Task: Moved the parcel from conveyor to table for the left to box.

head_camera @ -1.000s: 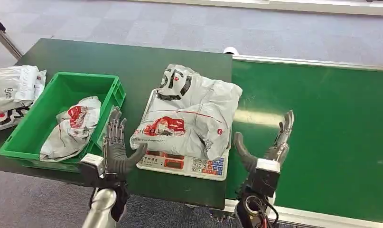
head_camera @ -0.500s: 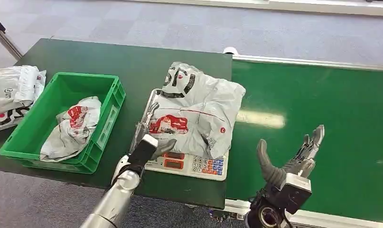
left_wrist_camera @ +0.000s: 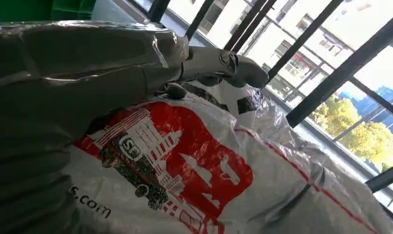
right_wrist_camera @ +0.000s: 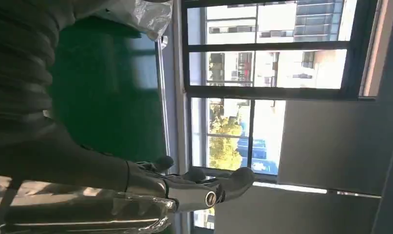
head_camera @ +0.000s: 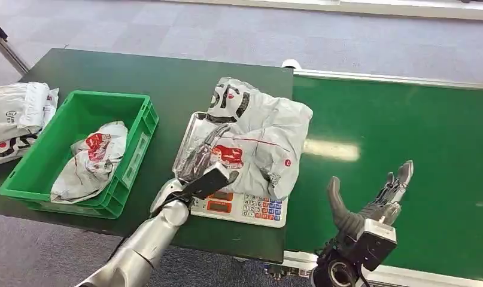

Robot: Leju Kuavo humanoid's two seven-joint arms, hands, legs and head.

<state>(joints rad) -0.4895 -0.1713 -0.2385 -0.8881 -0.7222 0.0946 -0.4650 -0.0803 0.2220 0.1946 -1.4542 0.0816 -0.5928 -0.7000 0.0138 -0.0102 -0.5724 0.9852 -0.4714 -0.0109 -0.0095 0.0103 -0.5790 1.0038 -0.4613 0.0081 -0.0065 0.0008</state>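
The grey plastic parcel (head_camera: 260,134) with red and black print lies on a weighing scale (head_camera: 251,209) at the table's right end, next to the conveyor (head_camera: 418,137). My left hand (head_camera: 198,160) reaches along the parcel's left edge over the scale's steel pan, fingers stretched out and touching the bag. In the left wrist view the left hand (left_wrist_camera: 87,63) lies on the parcel (left_wrist_camera: 184,165) at its red print, thumb spread. My right hand (head_camera: 373,200) stands open above the conveyor belt, right of the parcel and apart from it, holding nothing. The right hand (right_wrist_camera: 184,187) shows spread fingers.
A green bin (head_camera: 23,173) sits left of the scale with one crumpled parcel (head_camera: 92,158) inside. More grey parcels (head_camera: 14,116) lie at the table's far left. The dark green table (head_camera: 137,78) meets the conveyor at its right edge.
My left hand turned from upright, palm facing the parcel, and reached forward onto the parcel's left edge. The parcel slid slightly right. My right hand drew back right, away from the parcel.
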